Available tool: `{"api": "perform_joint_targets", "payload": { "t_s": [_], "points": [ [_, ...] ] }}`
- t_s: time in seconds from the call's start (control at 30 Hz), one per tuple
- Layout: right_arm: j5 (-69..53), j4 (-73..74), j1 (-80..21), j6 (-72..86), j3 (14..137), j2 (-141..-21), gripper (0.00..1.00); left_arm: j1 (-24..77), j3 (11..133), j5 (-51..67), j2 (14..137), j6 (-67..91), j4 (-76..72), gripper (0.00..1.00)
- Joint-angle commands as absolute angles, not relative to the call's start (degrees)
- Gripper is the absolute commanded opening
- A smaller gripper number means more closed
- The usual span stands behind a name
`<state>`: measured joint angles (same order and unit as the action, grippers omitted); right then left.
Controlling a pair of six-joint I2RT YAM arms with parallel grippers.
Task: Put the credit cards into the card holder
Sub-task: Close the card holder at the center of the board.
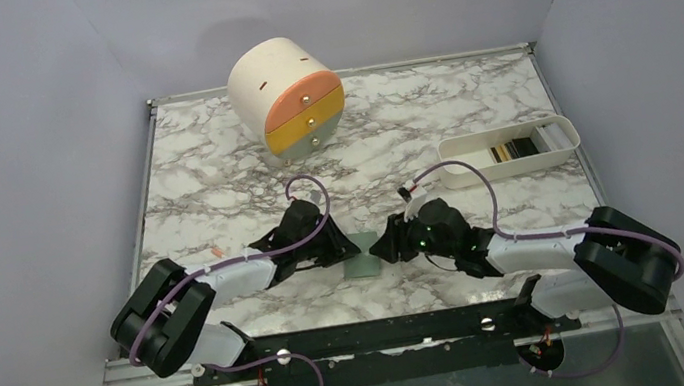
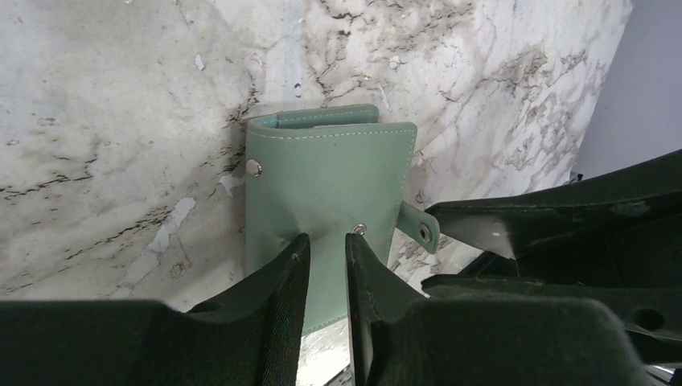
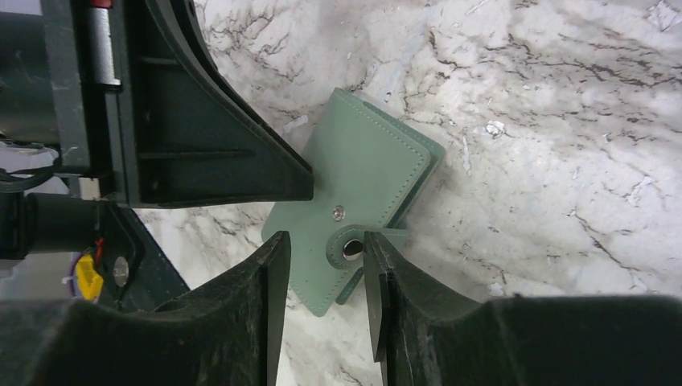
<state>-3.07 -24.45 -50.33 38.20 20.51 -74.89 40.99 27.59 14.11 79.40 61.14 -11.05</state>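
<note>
Sage-green card holder [image 2: 322, 185] half-hidden overhead; my wrist views show right jaws open around its snap tab [image 3: 342, 244], left jaws unclear.

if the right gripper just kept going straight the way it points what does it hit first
Probably the card holder: its snap tab lies between the right gripper's fingertips, green cover just beyond. Whether they touch yet is unclear.

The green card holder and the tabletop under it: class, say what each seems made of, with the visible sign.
Card holder: likely matte leather or faux leather; stitched edges, metal snaps. Tabletop: marble-look, grey veins on white; real stone or printed laminate, cannot tell.
</note>
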Motion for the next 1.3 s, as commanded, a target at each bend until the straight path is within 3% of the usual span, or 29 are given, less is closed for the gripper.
{"api": "perform_joint_targets", "payload": {
  "t_s": [0.0, 0.23, 0.43, 0.77, 1.07, 1.27],
  "points": [
    [-6.29, -25.32, -50.8, 43.61, 22.09, -74.38, 0.38, 41.22, 25.97, 13.09, 80.53, 60.64, -11.38, 0.25],
    [-5.44, -27.04, -50.8, 45.93, 20.54, -74.31, 0.36, 41.22, 26.59, 10.54, 80.6, 59.6, -8.0, 0.23],
    [-7.52, -29.96, -50.8, 43.66, 22.61, -82.53, 0.32, 41.23, 28.31, 5.35, 78.22, 57.37, -2.34, 0.25],
    [-4.63, -28.34, -50.79, 42.13, 24.7, -86.27, 0.3, 41.15, 24.81, 1.08, 69.52, 55.02, -1.88, 0.38],
    [-7.82, -16.93, -50.8, 39.28, 28.95, -79.83, 0.29, 41.14, 23.75, 5.84, 74.97, 56.17, -5.69, 0.37],
    [-8.41, -17.89, -50.8, 38.7, 28.29, -82.76, 0.29, 41.18, 23.48, 6.63, 75.88, 56.78, -7.4, 0.32]
  ]
}}
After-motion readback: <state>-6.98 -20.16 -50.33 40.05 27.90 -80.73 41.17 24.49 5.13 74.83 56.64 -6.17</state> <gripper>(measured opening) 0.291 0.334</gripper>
